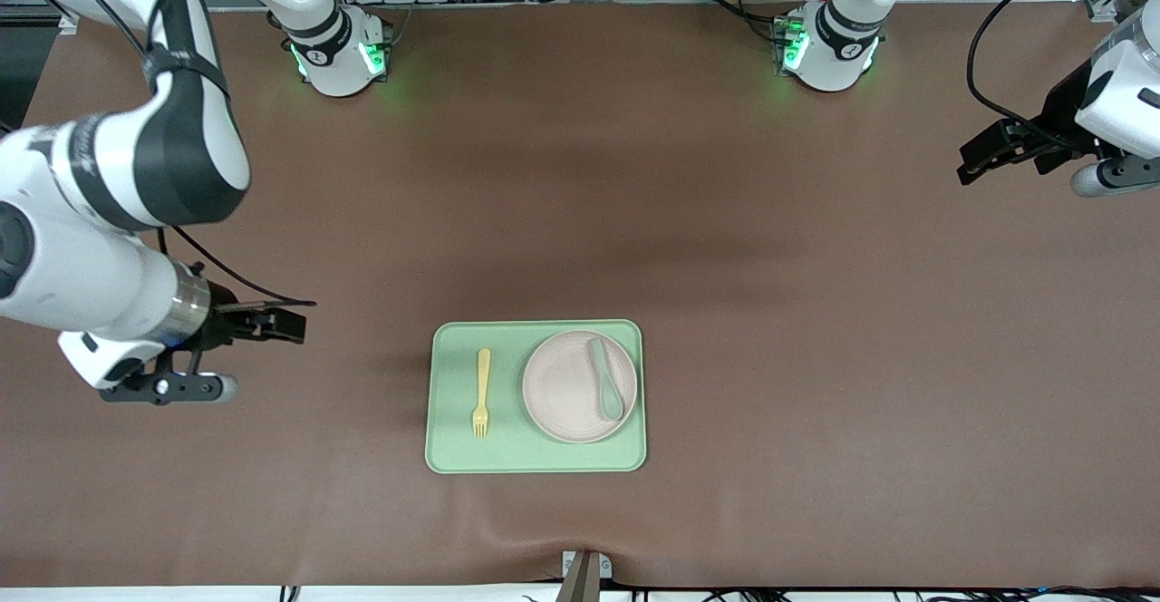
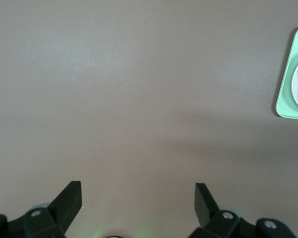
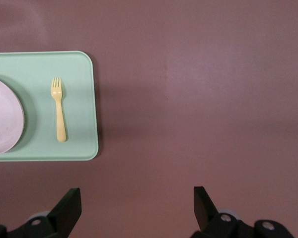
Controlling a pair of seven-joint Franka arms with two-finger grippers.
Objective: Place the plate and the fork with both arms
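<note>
Brown counter point(image 1: 580, 176) fills most of the frame. The right gripper point(image 1: 285, 323) hangs over bare counter at the middle height of the frame, at the right arm's end, with its fingers spread wide and nothing between them. The left gripper point(image 1: 974, 162) hangs over bare counter in the upper part of the frame, at the left arm's end, also spread wide and holding nothing.

Well apart from both, in the lower middle of the frame, lies a green tray point(image 1: 507, 452). The yellow fork point(image 1: 482, 393) lies flat on it. The pink plate point(image 1: 566, 393) sits just beside the fork, with a pale spoon point(image 1: 605, 389) on it.

Plate and fork already sit side by side on the tray. I think this could be the finished setting, or things waiting to go somewhere else.
</note>
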